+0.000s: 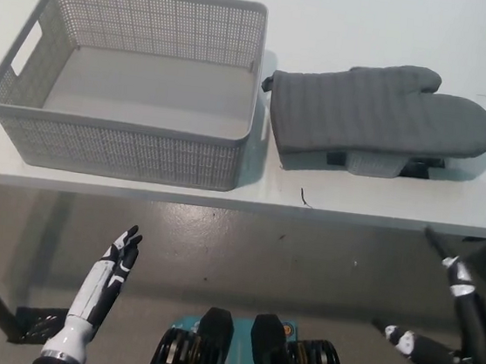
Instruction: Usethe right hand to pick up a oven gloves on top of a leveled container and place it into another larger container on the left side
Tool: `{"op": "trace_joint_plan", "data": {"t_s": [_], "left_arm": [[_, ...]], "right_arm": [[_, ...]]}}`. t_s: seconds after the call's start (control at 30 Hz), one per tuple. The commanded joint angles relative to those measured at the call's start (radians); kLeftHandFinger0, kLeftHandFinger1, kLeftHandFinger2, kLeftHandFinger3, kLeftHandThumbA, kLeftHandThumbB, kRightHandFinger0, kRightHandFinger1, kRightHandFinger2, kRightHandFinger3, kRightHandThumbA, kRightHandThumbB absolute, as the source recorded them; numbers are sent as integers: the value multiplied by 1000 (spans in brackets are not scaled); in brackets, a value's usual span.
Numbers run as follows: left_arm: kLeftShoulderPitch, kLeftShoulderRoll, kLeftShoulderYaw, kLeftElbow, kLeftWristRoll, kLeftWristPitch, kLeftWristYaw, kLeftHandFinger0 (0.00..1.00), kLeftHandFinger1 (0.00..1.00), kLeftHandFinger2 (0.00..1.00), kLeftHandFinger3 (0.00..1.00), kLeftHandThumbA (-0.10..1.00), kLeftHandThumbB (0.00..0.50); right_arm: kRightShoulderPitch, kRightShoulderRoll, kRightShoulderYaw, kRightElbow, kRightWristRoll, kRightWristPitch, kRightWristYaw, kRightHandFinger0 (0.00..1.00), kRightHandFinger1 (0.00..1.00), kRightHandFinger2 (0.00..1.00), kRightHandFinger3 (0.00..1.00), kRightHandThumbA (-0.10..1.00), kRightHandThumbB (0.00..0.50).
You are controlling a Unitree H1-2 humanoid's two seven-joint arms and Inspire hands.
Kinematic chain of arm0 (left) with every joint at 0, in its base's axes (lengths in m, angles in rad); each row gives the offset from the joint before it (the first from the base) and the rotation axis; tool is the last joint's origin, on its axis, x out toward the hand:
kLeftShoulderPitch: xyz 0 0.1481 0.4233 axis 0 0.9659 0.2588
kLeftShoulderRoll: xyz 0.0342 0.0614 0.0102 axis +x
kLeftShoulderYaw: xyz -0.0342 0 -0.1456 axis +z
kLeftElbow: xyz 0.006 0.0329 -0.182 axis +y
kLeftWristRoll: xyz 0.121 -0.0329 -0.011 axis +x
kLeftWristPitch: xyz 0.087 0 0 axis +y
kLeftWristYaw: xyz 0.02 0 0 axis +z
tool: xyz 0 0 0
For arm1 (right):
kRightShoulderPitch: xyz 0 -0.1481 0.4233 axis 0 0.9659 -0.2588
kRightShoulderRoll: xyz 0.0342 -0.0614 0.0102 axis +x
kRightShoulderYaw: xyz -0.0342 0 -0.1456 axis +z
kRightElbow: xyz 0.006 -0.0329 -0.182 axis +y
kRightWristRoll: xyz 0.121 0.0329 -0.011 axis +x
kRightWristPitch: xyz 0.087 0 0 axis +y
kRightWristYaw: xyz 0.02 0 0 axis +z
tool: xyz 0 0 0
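Head view: grey oven glove [383, 110] lies flat over a low container [385, 166], just right of the empty grey perforated basket [124, 146] on the white table [381, 202]. Below the table edge, both hands hang released: white left hand [118, 260], black right hand [437, 331].

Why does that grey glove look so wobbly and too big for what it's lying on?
The oven glove lies on a small container and hangs over its edges, hiding most of it. Nothing looks spilled or broken. The grey basket sits straight beside it.
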Motion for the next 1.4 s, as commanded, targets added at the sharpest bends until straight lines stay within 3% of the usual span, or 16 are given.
{"op": "trace_joint_plan", "data": {"t_s": [0.0,0.07,0.17,0.27,0.43,0.57,0.7,1.03,1.17,1.37], "left_arm": [[-23,22,-10,-11,23,-75,42,1000,1000,1000,1000,1000,496],[-22,22,-11,-11,21,-75,40,1000,1000,1000,1000,1000,500],[-16,18,-13,-12,26,-75,42,1000,1000,1000,1000,1000,498],[-16,15,-9,-11,12,-75,33,1000,1000,1000,1000,1000,500],[-18,16,-11,-9,11,-75,30,1000,1000,1000,1000,1000,500],[-19,17,-14,-7,3,-75,27,1000,1000,1000,1000,1000,500],[-18,18,-17,-7,12,-75,31,1000,1000,1000,1000,1000,500],[-14,21,-31,-10,13,-75,34,1000,1000,1000,1000,1000,500],[-17,21,-32,-6,2,-75,25,951,1000,1000,1000,1000,500],[-19,24,-36,0,5,-75,27,878,1000,1000,1000,1000,500]], "right_arm": [[-58,-81,-78,-221,-292,117,37,1000,1000,1000,1000,1000,260],[-98,-90,-82,-219,-301,173,62,1000,1000,1000,1000,1000,291],[-154,-110,-84,-209,-326,242,100,1000,1000,1000,1000,1000,289],[-224,-123,-70,-191,-388,298,132,1000,1000,1000,1000,1000,232],[-347,-133,-21,-109,-507,382,183,1000,1000,1000,1000,1000,192],[-408,-130,12,-5,-523,383,155,1000,1000,1000,1000,1000,192],[-468,-130,44,107,-542,390,121,1000,1000,1000,1000,1000,222],[-555,-116,86,311,-525,398,73,1000,1000,1000,1000,1000,218],[-578,-102,98,376,-511,398,60,1000,1000,1000,1000,1000,238],[-605,-87,117,419,-516,409,48,1000,1000,1000,1000,1000,226]]}}
